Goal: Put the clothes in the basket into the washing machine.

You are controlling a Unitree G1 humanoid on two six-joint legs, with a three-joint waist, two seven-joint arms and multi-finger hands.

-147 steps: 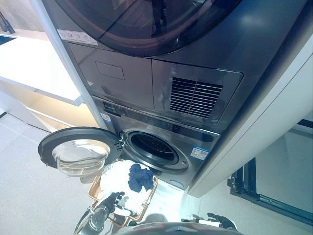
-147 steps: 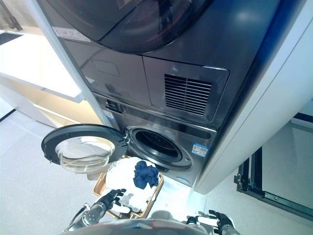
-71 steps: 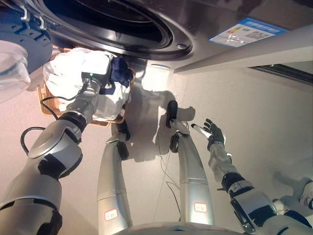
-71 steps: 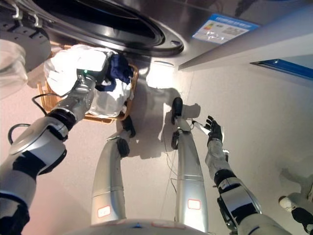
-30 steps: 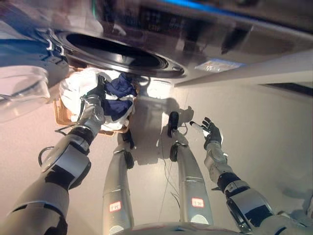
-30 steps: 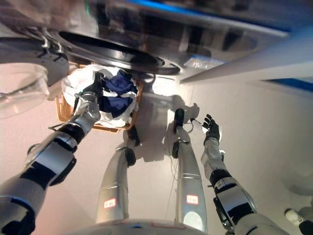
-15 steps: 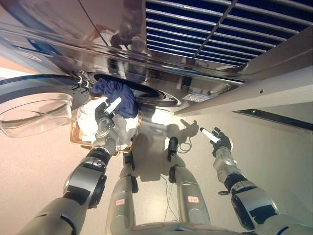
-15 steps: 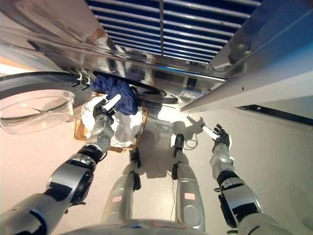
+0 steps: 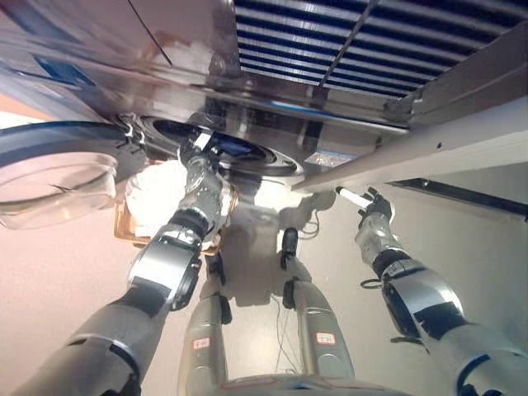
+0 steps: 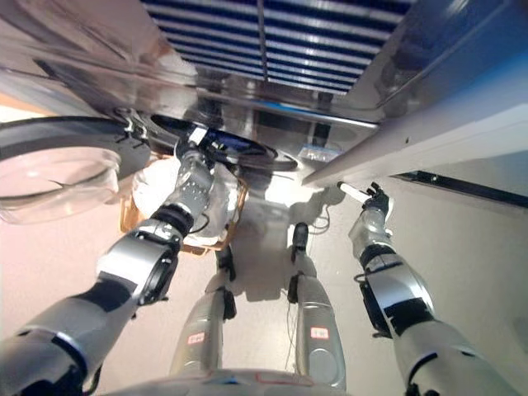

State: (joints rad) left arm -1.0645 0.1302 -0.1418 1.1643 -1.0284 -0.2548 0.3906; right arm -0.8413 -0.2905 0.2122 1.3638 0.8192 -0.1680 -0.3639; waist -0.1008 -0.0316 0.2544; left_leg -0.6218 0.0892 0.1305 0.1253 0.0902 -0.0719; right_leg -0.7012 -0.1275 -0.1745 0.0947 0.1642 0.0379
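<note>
The washing machine's round drum opening gapes low in the dark front panel. Its door is swung open to the left. My left hand is at the mouth of the drum. A navy garment shows just inside the opening beside it, and I cannot see whether the hand still holds it. Below the opening the wicker basket stands on the floor with white clothes in it. My right hand hovers open to the right, away from the machine, holding nothing.
A vented grille fills the top of the machine's front. A pale cabinet edge juts out on the right, above my right hand. Grey floor spreads to the right.
My left hand has gone from above the basket up to the drum opening, and the navy garment now shows inside it. The camera has shifted sharply; my right hand has also moved.
</note>
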